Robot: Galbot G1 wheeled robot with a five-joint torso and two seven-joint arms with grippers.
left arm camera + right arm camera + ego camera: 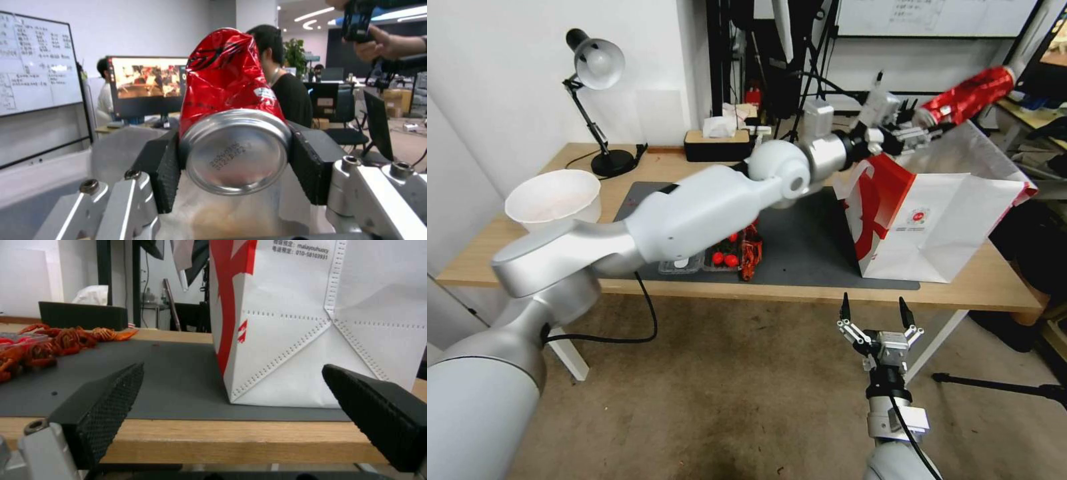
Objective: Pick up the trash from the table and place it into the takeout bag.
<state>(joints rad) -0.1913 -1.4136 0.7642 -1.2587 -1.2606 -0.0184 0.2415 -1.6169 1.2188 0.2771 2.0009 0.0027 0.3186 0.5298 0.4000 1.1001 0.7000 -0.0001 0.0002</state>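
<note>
My left gripper (924,122) is shut on a crushed red can (970,93), held in the air above the open top of the takeout bag (947,220). The left wrist view shows the can (231,100) clamped at its silver base between the black pads (162,170). The white-and-red bag stands on the dark grey mat (800,247) at the table's (1000,283) right end. My right gripper (877,310) hangs open in front of the table's front edge, facing the bag (302,340), with nothing between its fingers (106,400). A white bowl (554,197) sits at the table's left.
Clear trays with red crayfish shells (740,253) lie on the mat's front, partly behind my left arm. A desk lamp (597,73) and a black tissue box (717,143) stand at the back. A tripod leg (1000,385) crosses the floor at the right.
</note>
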